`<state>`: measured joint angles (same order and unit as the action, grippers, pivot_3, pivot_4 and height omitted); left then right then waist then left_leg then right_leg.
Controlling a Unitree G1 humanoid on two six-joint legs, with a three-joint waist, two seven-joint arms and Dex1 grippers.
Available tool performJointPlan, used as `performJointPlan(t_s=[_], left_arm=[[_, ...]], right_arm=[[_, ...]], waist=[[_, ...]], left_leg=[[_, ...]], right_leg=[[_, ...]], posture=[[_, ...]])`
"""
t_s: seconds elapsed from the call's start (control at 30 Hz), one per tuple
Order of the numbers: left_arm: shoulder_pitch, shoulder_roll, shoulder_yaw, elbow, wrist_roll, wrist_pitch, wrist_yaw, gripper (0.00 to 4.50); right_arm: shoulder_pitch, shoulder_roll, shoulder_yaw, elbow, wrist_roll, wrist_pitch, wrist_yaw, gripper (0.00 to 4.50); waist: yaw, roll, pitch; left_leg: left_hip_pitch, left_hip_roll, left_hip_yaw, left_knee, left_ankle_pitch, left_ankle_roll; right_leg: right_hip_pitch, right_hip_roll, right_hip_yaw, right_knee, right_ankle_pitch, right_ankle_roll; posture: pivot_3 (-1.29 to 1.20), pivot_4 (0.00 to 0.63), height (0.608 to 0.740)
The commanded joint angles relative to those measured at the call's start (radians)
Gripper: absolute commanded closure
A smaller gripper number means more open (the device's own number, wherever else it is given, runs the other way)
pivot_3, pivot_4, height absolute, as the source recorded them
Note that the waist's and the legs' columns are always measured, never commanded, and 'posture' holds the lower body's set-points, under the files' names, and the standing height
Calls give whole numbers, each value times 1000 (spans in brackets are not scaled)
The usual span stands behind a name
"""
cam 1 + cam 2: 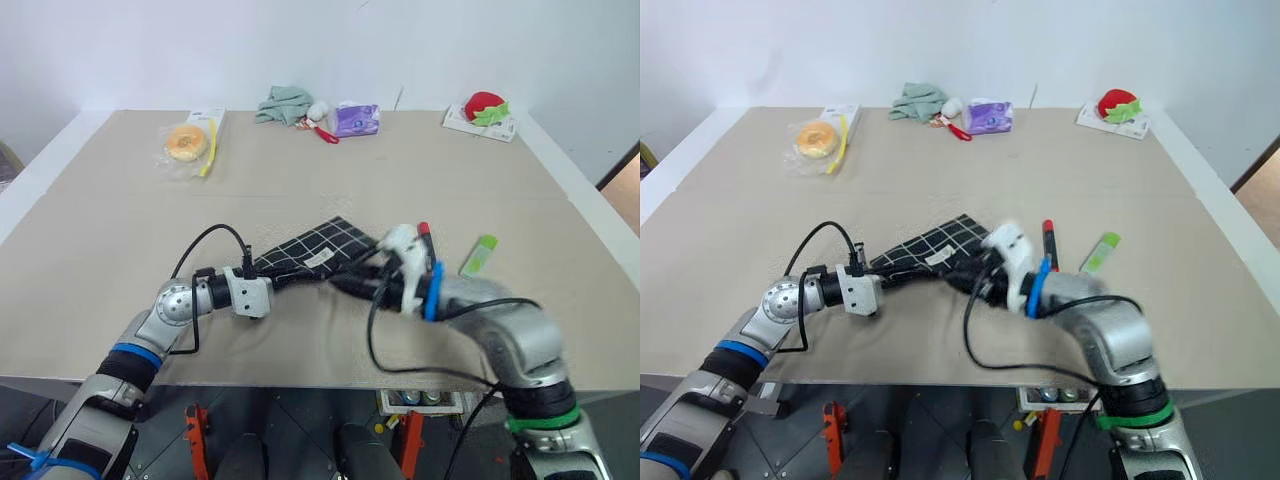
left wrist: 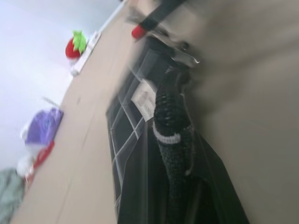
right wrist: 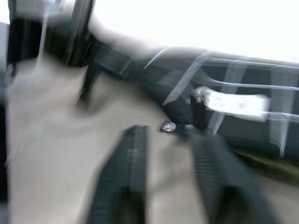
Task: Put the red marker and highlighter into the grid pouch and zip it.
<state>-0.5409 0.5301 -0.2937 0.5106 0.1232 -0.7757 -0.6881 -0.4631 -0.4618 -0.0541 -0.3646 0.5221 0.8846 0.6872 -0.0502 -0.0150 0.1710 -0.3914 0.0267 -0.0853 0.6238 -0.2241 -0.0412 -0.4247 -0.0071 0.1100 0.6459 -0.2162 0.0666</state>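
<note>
Left eye view: my left gripper (image 1: pixel 262 272) is clamped on the near-left corner of the grid pouch (image 1: pixel 318 250), which lies flat on the table (image 1: pixel 100 230) at centre. My right gripper (image 3: pixel 175 163) sits at the pouch's opposite end; in the right wrist view its two fingers stand apart with nothing between them, and a small metal piece, probably the zipper pull (image 3: pixel 167 126), lies just beyond the tips beside the white label (image 3: pixel 233 103).

Right eye view: the red marker (image 1: pixel 1050 243) lies on the table just right of the pouch, and the highlighter (image 1: pixel 1099 253) lies a little farther right, apart from the marker. Both are outside the pouch.

Progress, as I judge it: nothing is packed yet. I have the pouch steadied, and the work at hand appears to be its opening; I cannot tell whether the zipper is open. Left to do: marker in, highlighter in, then zip shut.

Far edge: a bagged doughnut (image 1: pixel 186 142), a green cloth (image 1: pixel 284 104), a purple packet (image 1: pixel 356 119) and a strawberry toy (image 1: pixel 485 106), none involved.
</note>
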Motion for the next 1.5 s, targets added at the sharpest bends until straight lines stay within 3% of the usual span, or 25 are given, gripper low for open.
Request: performJointPlan(t_s=[0.03, 0.07, 0.33, 0.77, 0.87, 1.07, 1.17, 1.3, 1.5], left_arm=[[-6, 3, 41, -20, -37, 15, 0, 4500], [-9, 1, 44, -20, -41, 17, -1, 4500], [-19, -8, 63, -31, -67, 43, -12, 4500], [-23, -14, 88, -78, -103, 75, -27, 4500], [-30, -16, 97, -109, -114, 94, -28, 4500], [-44, -26, 105, -133, -125, 120, -34, 4500], [-52, -32, 108, -131, -134, 128, -43, 4500], [-59, -37, 106, -122, -140, 129, -58, 4500], [-65, -43, 109, -111, -140, 127, -71, 4500]], right_arm=[[-39, 10, -105, -3, 55, -10, -49, 561], [-49, 6, -116, 19, 29, -27, -81, 121], [-93, -55, -80, 210, -233, 33, -380, 121], [-68, -6, -51, 233, -273, 236, -451, 121], [-71, 10, -78, 248, -263, 252, -454, 931], [-78, -28, -60, 251, -277, 179, -409, 3888], [-77, -95, -31, 217, -277, -7, -277, 3966], [-18, -268, 1, 95, -230, -354, 81, 3966], [-17, -472, 43, 157, -286, -496, 300, 3966]], waist=[[0, 0, 0], [0, 0, 0], [1, 0, 0], [-1, 1, 0], [-1, 0, 0], [-1, 0, 0], [-1, 1, 1], [-1, 2, 2], [1, 1, 2]], left_leg=[[0, 0, 0, 0, 0, 0], [0, 0, 0, 0, 0, 0], [0, 0, 1, -1, 0, 0], [-1, 0, 1, -1, 0, 0], [0, 0, 1, -1, 0, 0], [0, 0, 1, 0, 0, 0], [0, 0, 1, 0, 0, 0], [-1, 0, 1, -1, -1, 1], [-1, 0, 2, 1, -1, 2]], right_leg=[[0, 0, 0, 0, 0, 0], [0, 0, 0, 0, 0, 0], [0, 0, 0, 0, 0, 0], [-1, 0, 1, 0, 0, -1], [-1, 0, 1, 0, 0, -1], [0, 0, 1, 0, 0, -1], [0, 0, 1, 0, 0, 0], [-1, 0, 1, 0, -1, 1], [0, -1, 0, 0, -2, 1]], posture=[[0, 150, 739], [0, 150, 739], [0, 150, 739], [0, 150, 739], [0, 150, 739], [0, 150, 739], [0, 150, 739], [0, 150, 739], [0, 150, 739]])
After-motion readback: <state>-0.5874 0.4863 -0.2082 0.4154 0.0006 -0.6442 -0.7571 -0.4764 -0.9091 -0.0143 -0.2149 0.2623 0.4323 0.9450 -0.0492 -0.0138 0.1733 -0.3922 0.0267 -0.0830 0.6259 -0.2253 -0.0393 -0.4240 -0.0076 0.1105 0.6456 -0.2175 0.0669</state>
